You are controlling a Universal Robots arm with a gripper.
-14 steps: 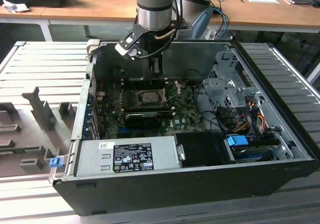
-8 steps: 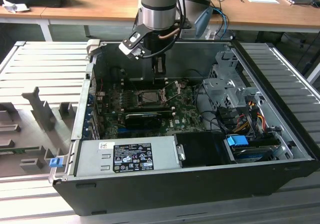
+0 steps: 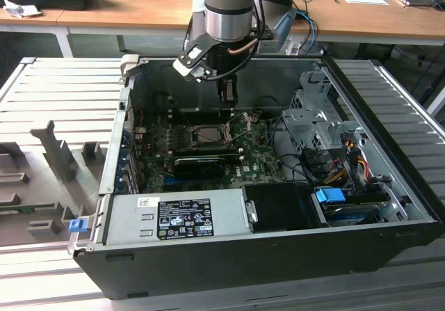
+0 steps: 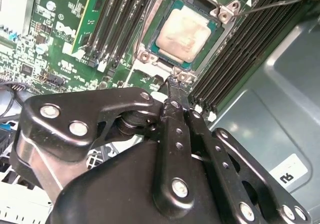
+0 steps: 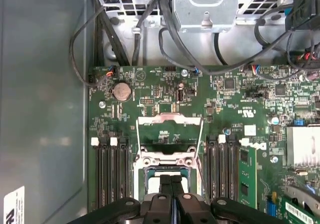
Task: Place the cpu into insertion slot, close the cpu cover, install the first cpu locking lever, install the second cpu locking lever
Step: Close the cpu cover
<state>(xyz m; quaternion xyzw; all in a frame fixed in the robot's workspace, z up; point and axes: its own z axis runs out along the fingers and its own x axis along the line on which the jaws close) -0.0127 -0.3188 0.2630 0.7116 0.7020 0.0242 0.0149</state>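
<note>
The cpu (image 4: 186, 27), a pale square plate, lies flat in the insertion slot (image 4: 150, 38) on the green board. In the first wrist view the cpu cover (image 5: 170, 120), a silvery frame with a hollow centre, stands swung open beyond the slot (image 5: 145, 176). My gripper (image 4: 174, 79) is shut with nothing between its fingers, its tips just off the slot's rim and beside the cpu. In the exterior view the gripper (image 3: 227, 101) hangs over the far edge of the slot (image 3: 208, 136). A thin wire locking lever (image 4: 280, 1) sticks out from a slot corner, unlatched.
Black memory slots (image 5: 107, 174) flank the socket on both sides. A long black card (image 3: 198, 163) lies across the board nearer the power supply (image 3: 174, 217). Cable bundles (image 5: 150, 18) and a metal drive cage (image 3: 313, 120) stand close by. The case walls (image 3: 122, 116) enclose the board.
</note>
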